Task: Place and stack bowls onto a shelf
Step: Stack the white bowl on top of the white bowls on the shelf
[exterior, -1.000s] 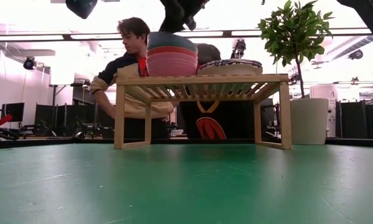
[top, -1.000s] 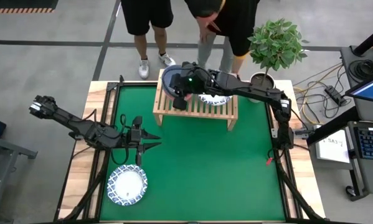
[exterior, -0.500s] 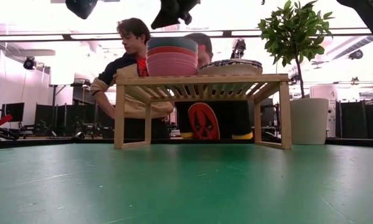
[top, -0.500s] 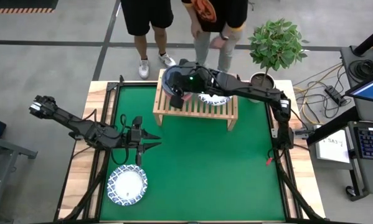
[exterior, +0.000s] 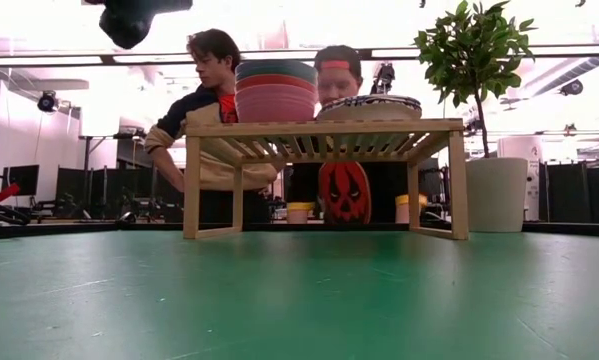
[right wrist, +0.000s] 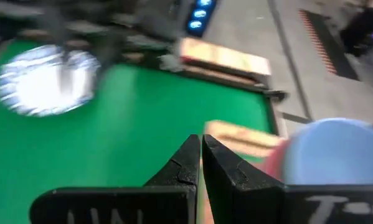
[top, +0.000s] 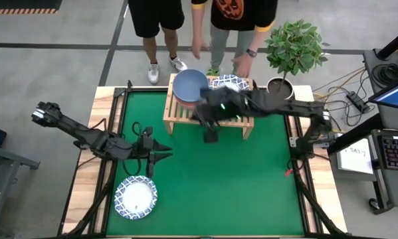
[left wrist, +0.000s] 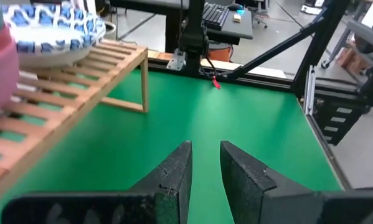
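Empty, fingers slightly apart, the left gripper should spread before approaching the patterned bowl (top: 135, 198) at seven o'clock.

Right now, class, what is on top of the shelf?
On the shelf stand a stack of plain bowls, blue uppermost, and patterned white bowls beside it. Their count is hidden.

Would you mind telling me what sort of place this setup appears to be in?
Probably a robotics lab or workshop. A green-topped table carries two mounted robot arms, monitors and a keyboard stand beside it with cables on the concrete floor, and two people watch from behind the shelf.
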Robot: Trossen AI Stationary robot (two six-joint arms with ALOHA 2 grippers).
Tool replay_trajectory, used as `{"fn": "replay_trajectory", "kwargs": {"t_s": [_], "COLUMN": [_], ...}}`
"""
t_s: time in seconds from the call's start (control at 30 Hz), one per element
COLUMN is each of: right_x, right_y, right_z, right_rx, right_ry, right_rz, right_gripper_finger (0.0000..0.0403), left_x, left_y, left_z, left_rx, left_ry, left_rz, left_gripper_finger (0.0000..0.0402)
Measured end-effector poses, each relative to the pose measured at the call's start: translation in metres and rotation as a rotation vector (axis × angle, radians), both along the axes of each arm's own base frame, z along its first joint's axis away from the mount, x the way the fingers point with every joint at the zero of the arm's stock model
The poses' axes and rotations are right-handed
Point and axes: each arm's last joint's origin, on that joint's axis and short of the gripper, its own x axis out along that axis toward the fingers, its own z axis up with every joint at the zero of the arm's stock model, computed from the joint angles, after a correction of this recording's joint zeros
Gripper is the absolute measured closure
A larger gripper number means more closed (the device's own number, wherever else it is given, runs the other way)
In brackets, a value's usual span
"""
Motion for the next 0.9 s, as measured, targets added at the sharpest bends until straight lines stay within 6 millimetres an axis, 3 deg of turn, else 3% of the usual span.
{"fn": "replay_trajectory", "kwargs": {"t_s": [0.17, 0.37, 0.57, 0.77, 0.9], "right_x": [-0.039, -0.090, -0.142, -0.181, -0.202], "right_y": [0.047, 0.082, 0.089, 0.091, 0.096], "right_z": [-0.009, -0.036, -0.060, -0.085, -0.097], "right_rx": [0.032, 0.099, 0.162, 0.224, 0.244], "right_ry": [0.021, -0.032, -0.113, -0.200, -0.194], "right_rz": [0.111, 0.201, 0.244, 0.298, 0.347], "right_gripper_finger": [0.0394, 0.0394, 0.0394, 0.0394, 0.0394], "left_x": [0.006, 0.023, 0.056, 0.081, 0.089], "left_y": [-0.004, -0.019, -0.041, -0.060, -0.080], "left_z": [-0.007, -0.022, -0.010, 0.000, -0.011], "left_rx": [-0.119, -0.216, -0.284, -0.368, -0.382], "left_ry": [0.026, 0.097, 0.223, 0.637, 0.916], "left_rz": [0.017, 0.033, -0.036, 0.080, 0.163], "left_gripper_finger": [0.0336, 0.0336, 0.0336, 0.0336, 0.0336]}}
